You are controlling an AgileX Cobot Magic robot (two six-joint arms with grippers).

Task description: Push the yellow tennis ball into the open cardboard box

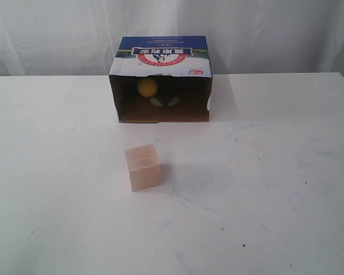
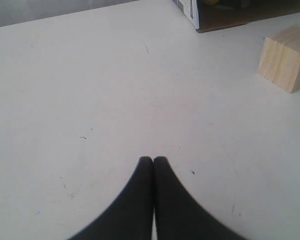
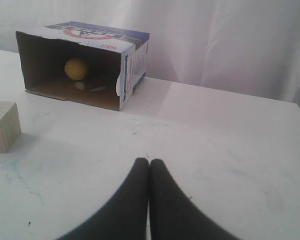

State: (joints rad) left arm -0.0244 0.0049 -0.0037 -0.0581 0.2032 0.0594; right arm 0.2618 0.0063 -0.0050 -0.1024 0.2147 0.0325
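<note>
The yellow tennis ball [image 1: 147, 87] lies inside the open cardboard box [image 1: 160, 54], deep in its dark interior; the box lies on its side at the back of the table, blue-and-white face up. The right wrist view shows the tennis ball [image 3: 76, 69] inside the cardboard box [image 3: 132, 65] too. In the left wrist view only a corner of the box [image 2: 225, 17] shows. My left gripper [image 2: 153, 159] is shut and empty over bare table, far from the box. My right gripper [image 3: 149, 162] is also shut and empty. Neither gripper appears in the exterior view.
A pale wooden cube [image 1: 143, 167] stands on the white table [image 1: 275, 172] in front of the box, also seen as the cube [image 2: 286, 57] and the cube [image 3: 2, 126] in the wrist views. A white curtain [image 1: 264, 28] hangs behind the table.
</note>
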